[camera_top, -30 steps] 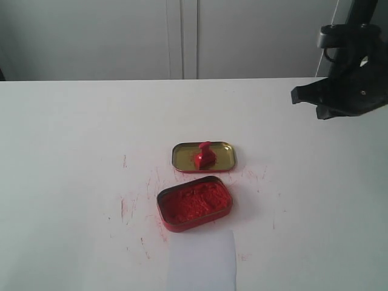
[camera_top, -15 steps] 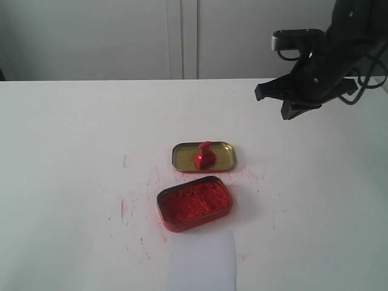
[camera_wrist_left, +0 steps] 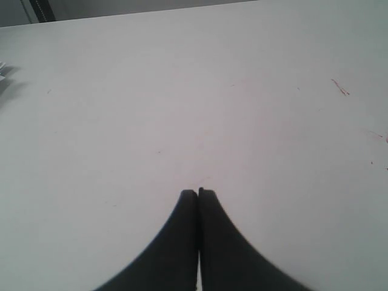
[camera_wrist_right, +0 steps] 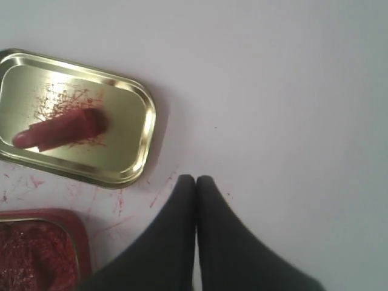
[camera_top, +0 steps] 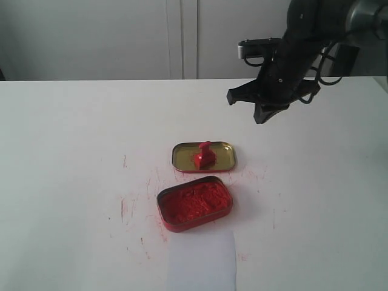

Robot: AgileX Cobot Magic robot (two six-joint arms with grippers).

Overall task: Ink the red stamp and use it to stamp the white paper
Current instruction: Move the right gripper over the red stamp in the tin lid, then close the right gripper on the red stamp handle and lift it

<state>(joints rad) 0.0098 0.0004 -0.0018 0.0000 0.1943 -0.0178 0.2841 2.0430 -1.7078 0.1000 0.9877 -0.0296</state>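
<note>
The red stamp [camera_top: 205, 154] stands upright in the gold lid [camera_top: 224, 157], just beyond the red ink tin [camera_top: 195, 203]. Your right gripper [camera_wrist_right: 195, 179] hovers to its far right, fingers pressed together.

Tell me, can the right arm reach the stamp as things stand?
Probably yes: the stamp stands uncovered in the lid, nothing lies between it and the right gripper, though the shut jaws must open first.

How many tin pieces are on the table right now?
2. The gold-lined lid lies farther back with the red stamp in it; the red ink tin sits nearer, by the white paper.
</note>
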